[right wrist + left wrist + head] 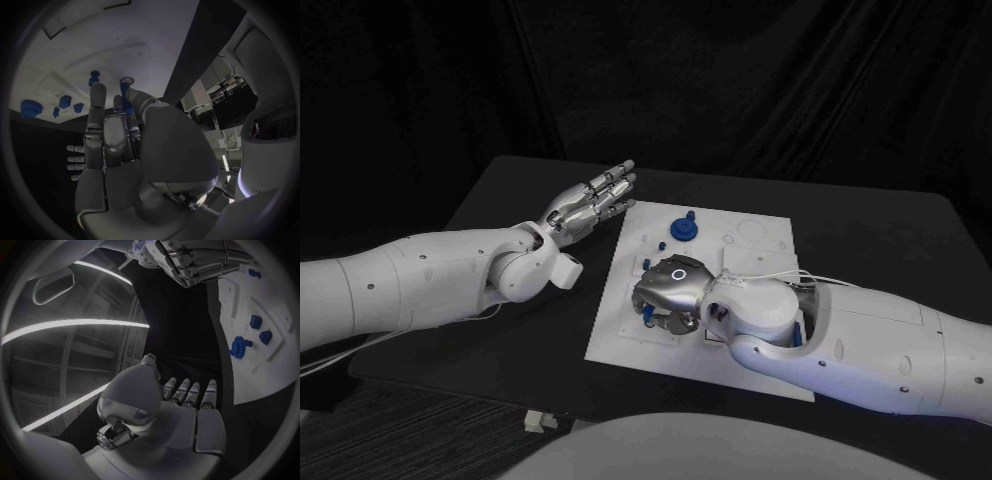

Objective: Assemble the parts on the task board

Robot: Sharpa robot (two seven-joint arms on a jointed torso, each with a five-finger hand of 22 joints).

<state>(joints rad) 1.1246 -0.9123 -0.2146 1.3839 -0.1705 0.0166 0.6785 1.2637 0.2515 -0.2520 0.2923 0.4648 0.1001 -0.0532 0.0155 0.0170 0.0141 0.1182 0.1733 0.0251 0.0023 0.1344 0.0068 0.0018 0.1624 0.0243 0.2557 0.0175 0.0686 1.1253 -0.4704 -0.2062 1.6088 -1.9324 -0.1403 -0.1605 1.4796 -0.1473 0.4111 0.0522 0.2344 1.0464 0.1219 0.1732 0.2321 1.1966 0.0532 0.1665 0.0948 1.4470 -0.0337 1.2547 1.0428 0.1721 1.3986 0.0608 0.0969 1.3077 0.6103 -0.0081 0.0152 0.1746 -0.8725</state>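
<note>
While the black table (516,330) fills most of the head view, the white task board (747,240) lies at its middle, running lengthwise away from the robot. The right hand (672,298) hangs over the near part of the board, fingers curled downward. In the right wrist view its fingertips (127,95) close around a small blue part (129,102), pinching it well above the board's surface. The left hand (593,200) sits just beside the board's left edge near its far end, over the bare table, fingers stretched out flat and close together, holding nothing. On the far part of the board stands a round blue part with a knob (684,228). In the left wrist view two smaller blue parts (255,322) sit near it in the board's recesses, and another blue piece (254,273) lies beside the right hand.
</note>
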